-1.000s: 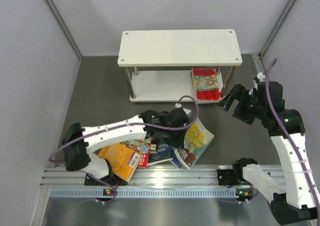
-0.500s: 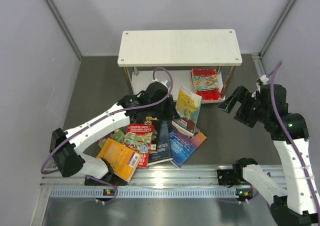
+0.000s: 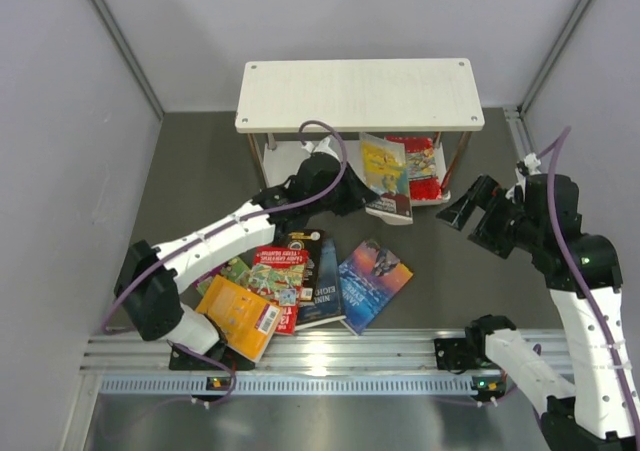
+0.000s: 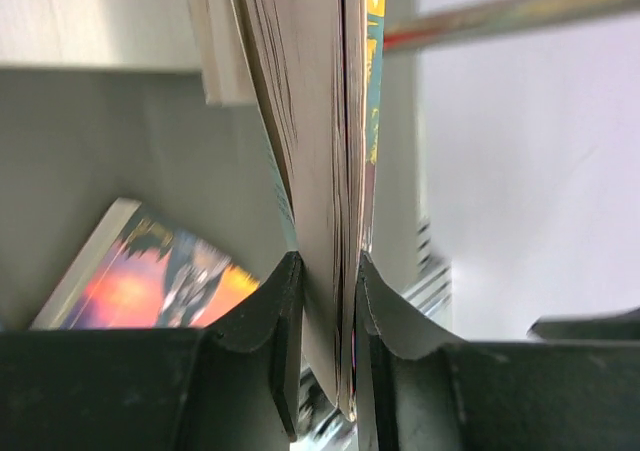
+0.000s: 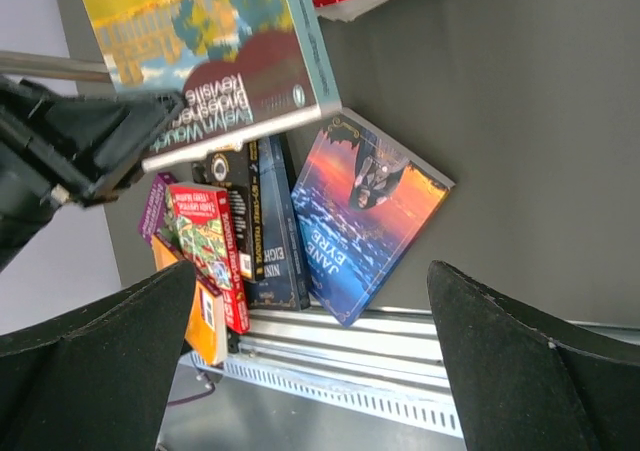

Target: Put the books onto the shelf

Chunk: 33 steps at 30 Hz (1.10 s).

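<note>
In front of the pale wood-grain two-tier shelf (image 3: 360, 93), a yellow-and-teal paperback book (image 3: 385, 176) is pinched by its edge in the left gripper (image 4: 328, 271) and held tilted right at the lower tier, beside a red paperback (image 3: 420, 161) lying on that tier. The right gripper (image 3: 460, 203) is held spread wide, off to the shelf's right. The other bright paperbacks (image 3: 300, 286) are scattered on the near side of the table.

Left tool (image 3: 353, 191) holds yellow book (image 3: 385, 173) at shelf (image 3: 360, 96).

White arm links (image 3: 215, 243), black joints (image 3: 315, 186), looping purple cables (image 3: 320, 124), curved black fingers (image 4: 255, 316)
</note>
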Each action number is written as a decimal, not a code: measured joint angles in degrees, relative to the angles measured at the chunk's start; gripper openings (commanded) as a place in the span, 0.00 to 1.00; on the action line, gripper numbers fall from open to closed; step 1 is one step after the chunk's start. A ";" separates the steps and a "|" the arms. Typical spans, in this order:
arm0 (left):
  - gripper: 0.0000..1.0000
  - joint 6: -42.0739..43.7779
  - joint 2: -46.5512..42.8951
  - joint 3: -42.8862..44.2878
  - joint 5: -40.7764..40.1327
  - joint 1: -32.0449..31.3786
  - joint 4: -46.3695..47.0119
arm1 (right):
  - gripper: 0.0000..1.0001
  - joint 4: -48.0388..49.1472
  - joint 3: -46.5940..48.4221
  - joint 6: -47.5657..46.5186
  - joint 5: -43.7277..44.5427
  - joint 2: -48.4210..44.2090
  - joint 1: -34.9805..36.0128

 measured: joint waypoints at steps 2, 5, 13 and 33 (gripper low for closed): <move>0.00 -2.38 0.00 -3.02 -1.05 0.31 5.38 | 0.99 -0.02 -0.76 0.00 -0.37 -0.57 0.00; 0.00 -6.12 0.15 -7.21 -1.75 0.70 12.28 | 0.99 -0.24 -2.25 0.00 -1.01 -1.60 -0.02; 0.00 -13.75 5.16 -15.41 -0.04 1.84 31.39 | 0.99 -1.99 -4.04 -1.07 -1.99 -2.14 -0.04; 0.00 -8.55 23.23 2.67 12.87 5.77 34.60 | 0.99 -7.30 -4.00 -5.92 -0.94 -2.12 -0.04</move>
